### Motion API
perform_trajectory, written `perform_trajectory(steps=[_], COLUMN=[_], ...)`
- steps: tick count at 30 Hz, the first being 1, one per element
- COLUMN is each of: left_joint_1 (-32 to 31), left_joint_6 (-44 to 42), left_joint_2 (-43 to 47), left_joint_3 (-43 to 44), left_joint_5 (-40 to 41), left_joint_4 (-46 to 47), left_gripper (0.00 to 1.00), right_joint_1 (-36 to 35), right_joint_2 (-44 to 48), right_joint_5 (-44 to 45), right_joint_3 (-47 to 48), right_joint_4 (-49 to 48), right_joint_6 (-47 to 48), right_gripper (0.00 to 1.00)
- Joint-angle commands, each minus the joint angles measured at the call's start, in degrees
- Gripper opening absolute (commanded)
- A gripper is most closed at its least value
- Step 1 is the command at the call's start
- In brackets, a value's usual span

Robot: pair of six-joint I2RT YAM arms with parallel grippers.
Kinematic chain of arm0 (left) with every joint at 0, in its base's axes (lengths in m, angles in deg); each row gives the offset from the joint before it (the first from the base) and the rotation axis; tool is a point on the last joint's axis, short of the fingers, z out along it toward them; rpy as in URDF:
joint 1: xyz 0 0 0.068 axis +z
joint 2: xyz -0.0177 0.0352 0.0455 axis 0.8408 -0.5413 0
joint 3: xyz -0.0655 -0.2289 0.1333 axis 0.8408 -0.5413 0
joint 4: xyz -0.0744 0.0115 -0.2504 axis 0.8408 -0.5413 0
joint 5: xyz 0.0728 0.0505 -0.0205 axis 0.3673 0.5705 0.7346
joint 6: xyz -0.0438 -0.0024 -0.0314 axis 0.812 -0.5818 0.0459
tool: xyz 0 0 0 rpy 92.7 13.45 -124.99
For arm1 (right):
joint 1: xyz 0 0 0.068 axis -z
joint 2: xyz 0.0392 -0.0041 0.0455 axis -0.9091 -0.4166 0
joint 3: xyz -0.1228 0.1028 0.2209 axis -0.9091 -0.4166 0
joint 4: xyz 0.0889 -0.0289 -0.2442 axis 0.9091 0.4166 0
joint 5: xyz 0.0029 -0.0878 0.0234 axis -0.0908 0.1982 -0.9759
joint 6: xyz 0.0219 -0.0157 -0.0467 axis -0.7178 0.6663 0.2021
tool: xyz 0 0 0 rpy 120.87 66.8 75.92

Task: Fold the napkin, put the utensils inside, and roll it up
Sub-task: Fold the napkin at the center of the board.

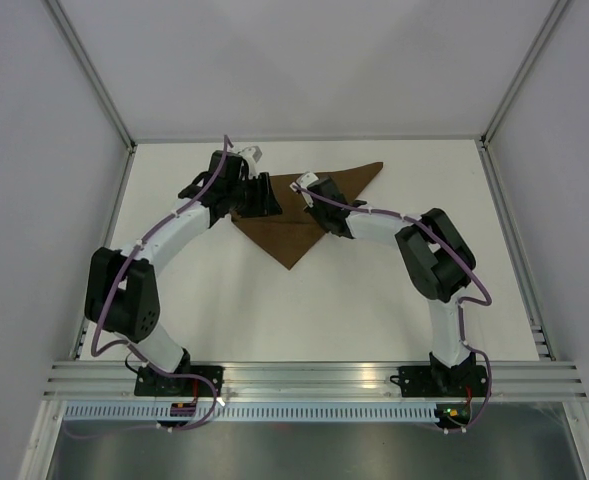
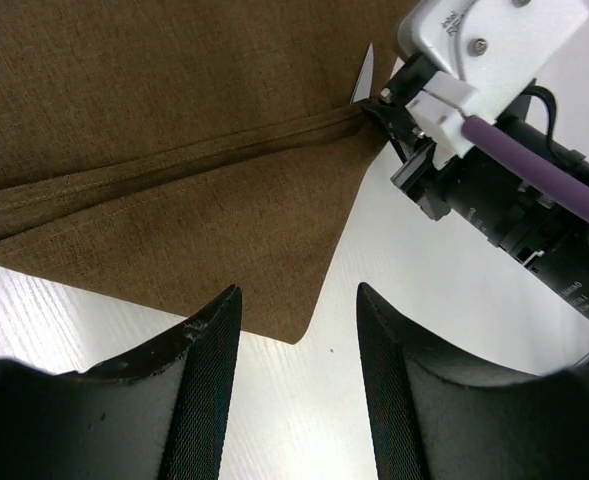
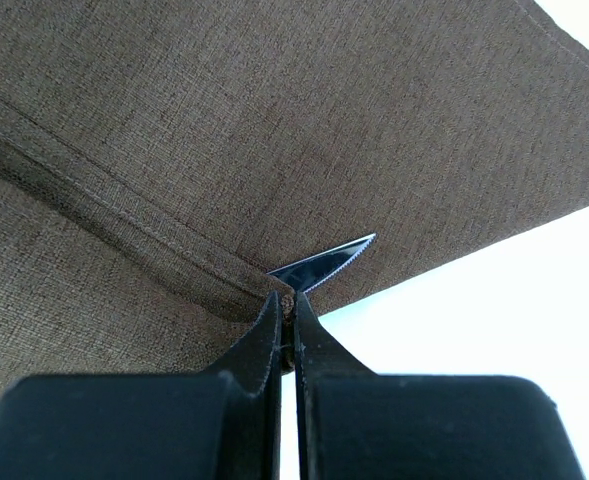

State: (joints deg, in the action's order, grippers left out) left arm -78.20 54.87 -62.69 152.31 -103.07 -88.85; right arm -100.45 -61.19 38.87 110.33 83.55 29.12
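The napkin (image 1: 304, 215), folded into 1 triangle, lies at the far middle of the bench (image 1: 374, 300). Its fold is pinched by the closed right claw (image 3: 287, 310), beside 1 knife tip (image 3: 324, 262). The left claw (image 2: 296, 295) is held open and empty, with the napkin's corner directly ahead.

The top view looks down from above and behind the arm bases. It is far enough back to take in the whole table (image 1: 374, 300), both arms and the entire napkin (image 1: 292, 245). The left wrist camera sits just behind the left hand (image 2: 299, 320), facing forward past its fingers at the cloth edge ahead of them. The right wrist camera rides behind the right hand (image 3: 287, 300), so near that cloth fills most of the frame beyond the fingertips. Both wrist views share the napkin's fold line and a serrated blade tip (image 3: 324, 262) just ahead of the right hand.
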Motion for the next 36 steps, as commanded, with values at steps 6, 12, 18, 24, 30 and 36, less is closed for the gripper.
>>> perform_trajectory(steps=[6, 12, 18, 24, 30, 36], left_joint_1=[0.14, -0.91, -3.11, -4.69, -5.75, -6.01], left_joint_6=[2.82, 3.00, 3.44, 4.58, 4.93, 5.11], left_joint_2=[-3.84, -7.44, -13.24, -17.02, -18.78, -18.52], left_joint_3=[-2.73, -2.99, -0.27, 2.28, 4.56, 5.09], left_joint_5=[-3.44, -4.84, -5.90, -6.51, -6.78, -6.78], left_joint_4=[6.07, 7.57, 8.01, 8.97, 8.98, 8.89], left_gripper=[0.56, 0.56, 0.55, 0.54, 0.54, 0.54], right_joint_1=[0.88, 3.24, 9.12, 17.99, 25.65, 30.49], right_joint_2=[-0.77, -0.59, -1.56, -5.86, -13.77, -20.01], right_joint_5=[1.35, 0.04, -5.32, -14.01, -23.85, -31.51], right_joint_3=[4.64, 10.08, 17.64, 27.74, 38.82, 44.71], right_joint_4=[1.96, 5.64, 12.76, 20.41, 26.21, 27.53], right_joint_6=[-0.53, -2.54, -6.77, -12.30, -18.62, -24.78], right_gripper=[0.34, 0.58, 0.61, 0.63, 0.64, 0.64])
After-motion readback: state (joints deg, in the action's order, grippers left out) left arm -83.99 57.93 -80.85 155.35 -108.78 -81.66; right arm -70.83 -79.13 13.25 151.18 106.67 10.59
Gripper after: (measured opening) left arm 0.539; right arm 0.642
